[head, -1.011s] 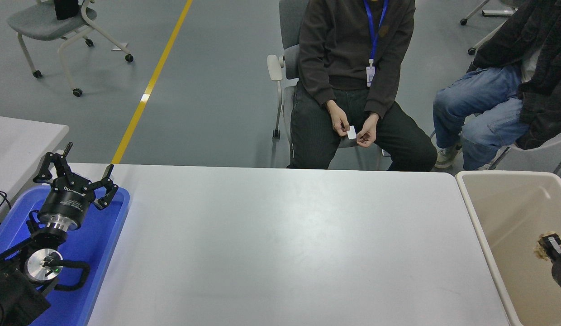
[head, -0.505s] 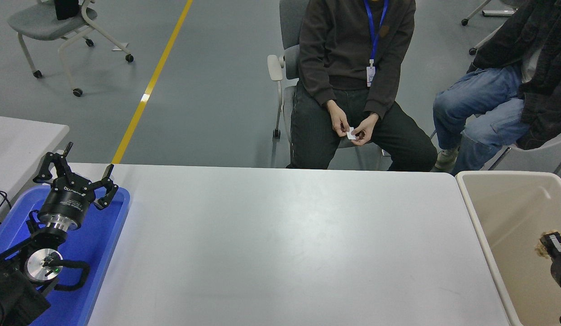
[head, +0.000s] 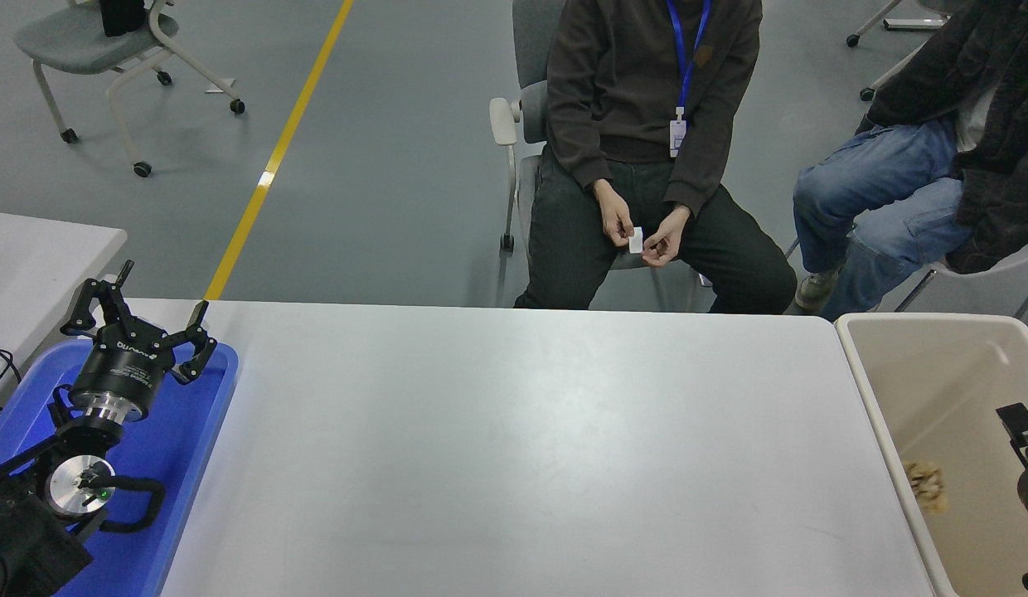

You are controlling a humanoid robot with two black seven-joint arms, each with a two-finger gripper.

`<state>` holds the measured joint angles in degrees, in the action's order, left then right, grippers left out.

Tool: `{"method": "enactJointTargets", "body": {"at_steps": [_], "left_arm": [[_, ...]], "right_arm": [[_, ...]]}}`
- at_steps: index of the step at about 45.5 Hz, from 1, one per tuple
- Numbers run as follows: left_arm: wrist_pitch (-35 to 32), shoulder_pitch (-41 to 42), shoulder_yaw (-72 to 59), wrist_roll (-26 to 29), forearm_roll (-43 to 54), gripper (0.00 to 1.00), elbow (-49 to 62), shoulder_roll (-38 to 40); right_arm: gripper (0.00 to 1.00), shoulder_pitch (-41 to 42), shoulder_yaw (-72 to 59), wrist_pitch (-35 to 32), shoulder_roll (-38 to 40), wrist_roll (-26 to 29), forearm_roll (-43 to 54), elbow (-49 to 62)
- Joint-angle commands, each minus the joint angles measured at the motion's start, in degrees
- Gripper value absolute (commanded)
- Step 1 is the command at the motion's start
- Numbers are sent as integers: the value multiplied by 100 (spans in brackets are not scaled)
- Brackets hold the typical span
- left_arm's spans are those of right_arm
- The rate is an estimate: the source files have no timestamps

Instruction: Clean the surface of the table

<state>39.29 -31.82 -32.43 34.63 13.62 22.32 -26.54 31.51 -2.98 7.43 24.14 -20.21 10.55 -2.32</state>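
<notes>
The floor is smooth grey vinyl (head: 398, 149) with a matte finish and soft, even lighting. A straight yellow floor line (head: 275, 157) runs diagonally from the top edge down to the near furniture. At upper left stands a grey padded chair with a cream tubular frame on black castors (head: 108, 50); a dark item rests on its seat. A second grey chair with cream armrests (head: 518, 133) stands at top centre, occupied by a seated person. Part of another castor base (head: 883, 21) shows at upper right. A smaller white counter with a rounded corner (head: 41, 257) sits at the left edge.
</notes>
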Motion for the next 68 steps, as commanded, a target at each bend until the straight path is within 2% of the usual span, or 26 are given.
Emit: {"method": "enactJointTargets", "body": {"at_steps": [1, 6, 13, 24, 36, 42, 50, 56, 68], "left_arm": [[0, 0, 0, 0, 0, 100, 0, 0], [0, 0, 0, 0, 0, 100, 0, 0], [0, 0, 0, 0, 0, 100, 0, 0], [0, 0, 0, 0, 0, 100, 0, 0], [0, 0, 0, -9, 0, 100, 0, 0], [0, 0, 0, -9, 0, 100, 0, 0], [0, 0, 0, -9, 0, 100, 0, 0], [0, 0, 0, -9, 0, 100, 0, 0], [0, 0, 0, -9, 0, 100, 0, 0]], "right_arm": [[99, 180, 78, 13, -102, 9, -9, -6], [99, 294, 218, -4, -138, 9, -18, -14], [99, 479, 920, -391, -138, 9, -18, -41], [99, 690, 2758, -1700, -155, -44, -869, -58], [99, 830, 2890, -1990, 126, 8, -976, -67], [100, 927, 2908, -2517, 293, 17, -1037, -58], [100, 1068, 2934, -3036, 442, 26, -1634, -76], [100, 1190, 2961, -3432, 355, 17, -1810, -85], [100, 1445, 3804, -3538, -119, 0, -2399, -252]]}}
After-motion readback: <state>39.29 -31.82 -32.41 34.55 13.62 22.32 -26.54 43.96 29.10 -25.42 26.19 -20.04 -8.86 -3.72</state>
